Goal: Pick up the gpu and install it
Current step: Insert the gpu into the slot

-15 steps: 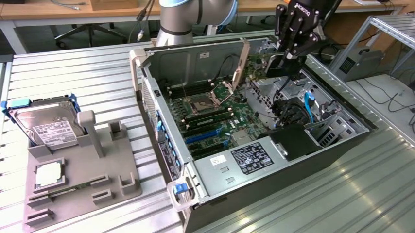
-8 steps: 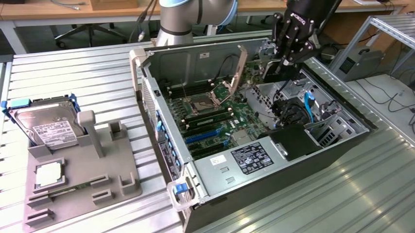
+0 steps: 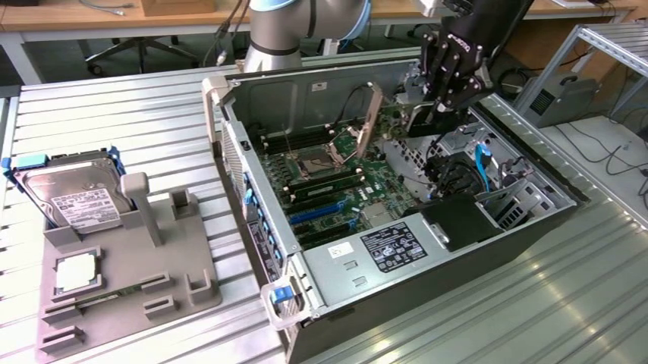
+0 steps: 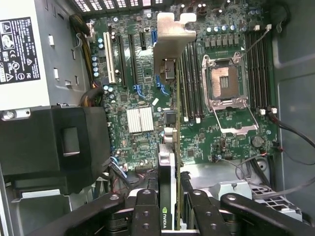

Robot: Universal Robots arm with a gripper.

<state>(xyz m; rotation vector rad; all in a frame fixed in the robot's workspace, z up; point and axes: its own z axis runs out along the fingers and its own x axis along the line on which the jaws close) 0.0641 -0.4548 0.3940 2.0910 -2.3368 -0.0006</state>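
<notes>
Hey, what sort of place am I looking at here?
Probably a robotics lab test bench: a robot arm reaches over an open computer case on a ribbed metal table, a grey fixture tray holds a hard drive, and cabled desks stand behind.

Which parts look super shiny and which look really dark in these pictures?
Wrist view: the silver metal bracket of the slim flat black gpu card glares pale; the black plastic shroud looks dark. Exterior view: the ribbed grey metal table gleams; the open computer case is shadowy inside.
</notes>
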